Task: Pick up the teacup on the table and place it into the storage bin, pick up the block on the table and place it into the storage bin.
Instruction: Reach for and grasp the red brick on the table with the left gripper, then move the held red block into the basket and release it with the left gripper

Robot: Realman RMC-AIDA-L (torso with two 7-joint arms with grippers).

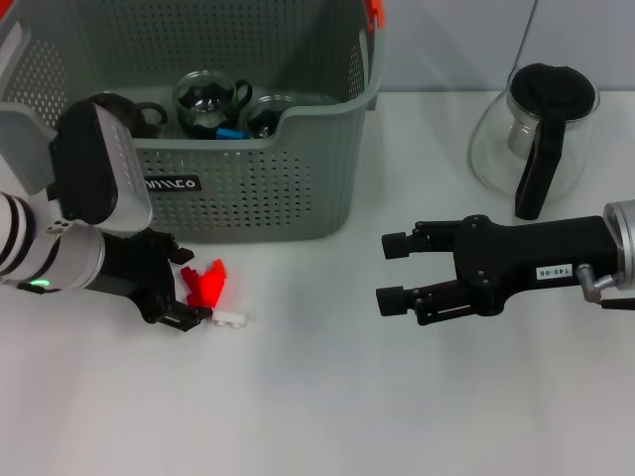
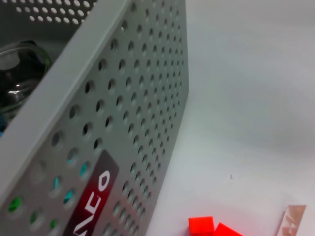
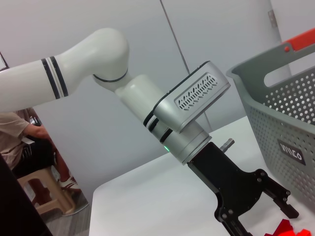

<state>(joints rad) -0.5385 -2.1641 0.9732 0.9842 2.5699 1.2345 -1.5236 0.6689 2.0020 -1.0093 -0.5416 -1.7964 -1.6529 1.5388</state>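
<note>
The left gripper (image 1: 189, 297) is low over the table (image 1: 327, 416), just in front of the storage bin (image 1: 248, 188), with its fingers spread around the red block (image 1: 208, 283); whether the pads touch the block cannot be told, so treat the jaws as released, not yet clenched. The right gripper (image 1: 397, 273) hovers to the right of the bin, well clear of it, with its two fingers parted and nothing between them. Risk 1: the red block appears, in the left wrist view, as two adjacent red pieces (image 2: 211, 227), and a white block (image 1: 229, 319) lies just beside them; a closing stroke could seize only one piece, or nudge the white one aside. Risk 2: the gripper body is near the perforated front wall of the bin, so a lift taken straight toward the bin could strike the rim; clearance above the rim is judged necessary before any move inward. Risk 3: glassware already lies in the bin, so a block let go from height could strike it. Count: one storage bin; two clear glass teacups inside it (image 1: 208, 102) (image 1: 266, 114); one darker cup at its left end (image 1: 134, 111), partly hidden by the arm; one blue item between the cups, too hidden to name; one glass carafe (image 1: 536, 129) with a black handle, at the table's right rear; no teacup is seen on the table.
</note>
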